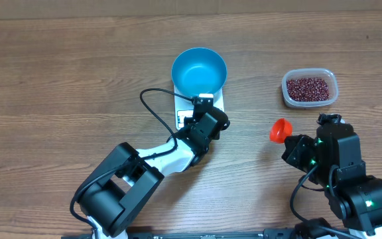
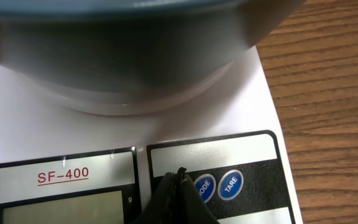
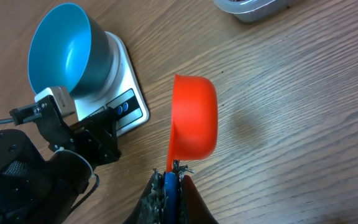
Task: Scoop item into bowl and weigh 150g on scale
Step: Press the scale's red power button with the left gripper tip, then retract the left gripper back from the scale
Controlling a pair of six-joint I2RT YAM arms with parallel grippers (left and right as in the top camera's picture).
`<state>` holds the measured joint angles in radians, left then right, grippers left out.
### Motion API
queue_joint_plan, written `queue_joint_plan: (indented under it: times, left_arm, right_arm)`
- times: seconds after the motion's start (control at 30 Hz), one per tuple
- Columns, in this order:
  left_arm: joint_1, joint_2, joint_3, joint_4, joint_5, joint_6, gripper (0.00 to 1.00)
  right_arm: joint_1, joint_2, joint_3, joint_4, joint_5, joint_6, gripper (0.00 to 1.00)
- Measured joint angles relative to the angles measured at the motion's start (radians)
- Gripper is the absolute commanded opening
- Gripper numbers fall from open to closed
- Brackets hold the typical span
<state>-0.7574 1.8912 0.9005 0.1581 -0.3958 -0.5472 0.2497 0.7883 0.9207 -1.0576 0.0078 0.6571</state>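
overhead, bowl: the blue bowl (image 1: 199, 70) sits empty on the white kitchen scale (image 1: 219, 103), far of centre.
overhead, beans: the dark red beans (image 1: 308, 87) fill a clear tub (image 1: 286, 93) to the right of the scale, well apart from it.
overhead, right gripper (image 1: 292, 142): clamped on the handle of an orange scoop (image 1: 280, 130). The scoop's cup points far and left, while the tub lies far and slightly right of it.
overhead, nearer arm: the right arm is much the nearer to the beans.
overhead, left gripper (image 1: 204, 114): hangs over the scale's near edge.
left wrist, left gripper (image 2: 180, 177): fingers pressed together and holding nothing, with the tip on or just above the button panel; contact cannot be told.
left wrist, buttons: MODE button (image 2: 204, 185) is just right of the tip and TARE button (image 2: 230, 184) is beyond it.
right wrist, scoop (image 3: 194, 115): empty, with its long axis running from the shut jaws toward the far side.
right wrist, tub (image 3: 247, 11): only its corner shows, far and right.
judgement: the scoop likely needs to swing right to meet the beans.
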Motion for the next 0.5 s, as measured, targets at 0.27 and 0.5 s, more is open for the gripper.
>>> queue_joint_plan:
  times: [0.27,0.5]
  left_arm:
    - [0.0,0.001,0.003,-0.005,0.0,0.002,0.04]
    - [-0.004,-0.047,0.005,-0.133,0.008,0.005,0.04]
  right_arm:
    - [0.0,0.0,0.0,0.0,0.0,0.0,0.04]
    - [0.0,0.0,0.0,0.0,0.0,0.0,0.04]
